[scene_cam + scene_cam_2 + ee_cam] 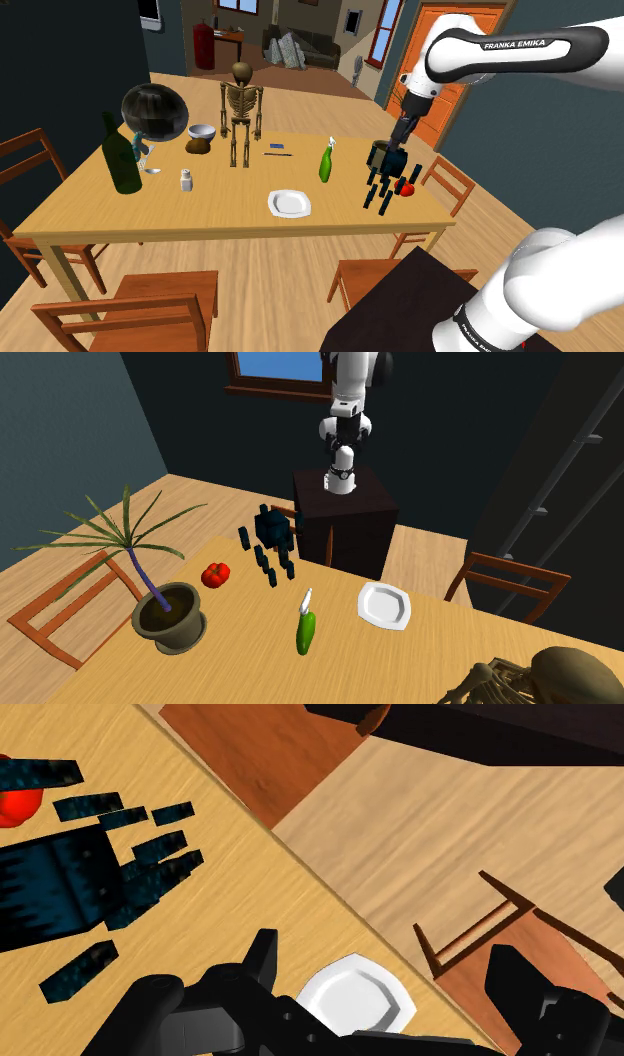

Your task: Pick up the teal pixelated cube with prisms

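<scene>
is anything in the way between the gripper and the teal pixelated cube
Nothing visible does. The open gripper looks down over the table, the dark teal cube off to its side with only bare tabletop between. A red thing sits close beside the cube.

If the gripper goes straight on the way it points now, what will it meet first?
Probably the table near its edge, beside the plate; the open gripper frames that spot. The cube lies off to one side. Depth is unclear.

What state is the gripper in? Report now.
Gripper: open, jaws apart, holding nothing; cube sits off to its side, untouched.
</scene>
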You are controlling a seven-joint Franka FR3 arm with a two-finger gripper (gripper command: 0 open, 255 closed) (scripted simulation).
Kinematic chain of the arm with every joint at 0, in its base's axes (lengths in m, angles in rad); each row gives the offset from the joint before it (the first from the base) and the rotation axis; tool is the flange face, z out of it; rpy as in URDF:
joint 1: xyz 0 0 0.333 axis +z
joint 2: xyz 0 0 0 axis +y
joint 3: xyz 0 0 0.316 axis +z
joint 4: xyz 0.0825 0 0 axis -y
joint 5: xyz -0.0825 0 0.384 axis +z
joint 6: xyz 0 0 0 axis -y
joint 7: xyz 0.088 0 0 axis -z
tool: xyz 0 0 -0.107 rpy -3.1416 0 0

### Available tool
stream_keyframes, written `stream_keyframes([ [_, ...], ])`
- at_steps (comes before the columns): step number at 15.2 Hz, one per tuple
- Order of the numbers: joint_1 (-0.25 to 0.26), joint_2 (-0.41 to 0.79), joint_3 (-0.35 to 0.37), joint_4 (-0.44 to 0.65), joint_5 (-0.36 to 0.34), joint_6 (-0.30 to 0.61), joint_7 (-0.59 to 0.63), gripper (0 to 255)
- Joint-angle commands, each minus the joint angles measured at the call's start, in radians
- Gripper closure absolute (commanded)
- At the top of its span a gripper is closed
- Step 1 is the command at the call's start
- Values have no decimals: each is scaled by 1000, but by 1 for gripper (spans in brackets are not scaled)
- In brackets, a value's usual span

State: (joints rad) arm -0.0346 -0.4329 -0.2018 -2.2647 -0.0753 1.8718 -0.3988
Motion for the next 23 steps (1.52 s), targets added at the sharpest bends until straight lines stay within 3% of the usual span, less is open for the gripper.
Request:
stream_keyframes([
  [1,-5,72,-31,35,2,36,-41,0],
  [7,-21,281,-111,166,42,107,-167,0],
  [13,-57,511,-164,346,126,139,-300,0],
  [23,-196,929,-167,783,282,80,-471,0],
])
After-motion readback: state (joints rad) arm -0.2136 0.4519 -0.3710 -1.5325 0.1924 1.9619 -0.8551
